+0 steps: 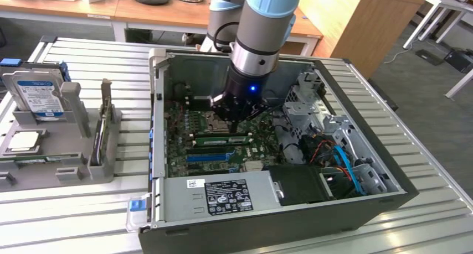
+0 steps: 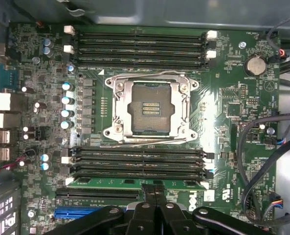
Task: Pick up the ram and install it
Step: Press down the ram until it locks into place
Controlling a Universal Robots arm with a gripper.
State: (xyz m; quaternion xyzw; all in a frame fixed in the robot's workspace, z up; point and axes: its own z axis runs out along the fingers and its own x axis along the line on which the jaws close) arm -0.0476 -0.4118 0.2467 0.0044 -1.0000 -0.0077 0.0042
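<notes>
Big green motherboard [image 2: 223, 112], shiny square chip socket [image 2: 149, 108] in its middle, long dark slots beside it, green ram [image 2: 135, 183] seated in one, shut black gripper [image 2: 153, 193] touching ram

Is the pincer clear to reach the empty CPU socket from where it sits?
Probably yes. The shut pincer sits over the ram in its slot, beside the CPU socket. The socket lies open from above, and the nearby cables stay off to one side.
</notes>
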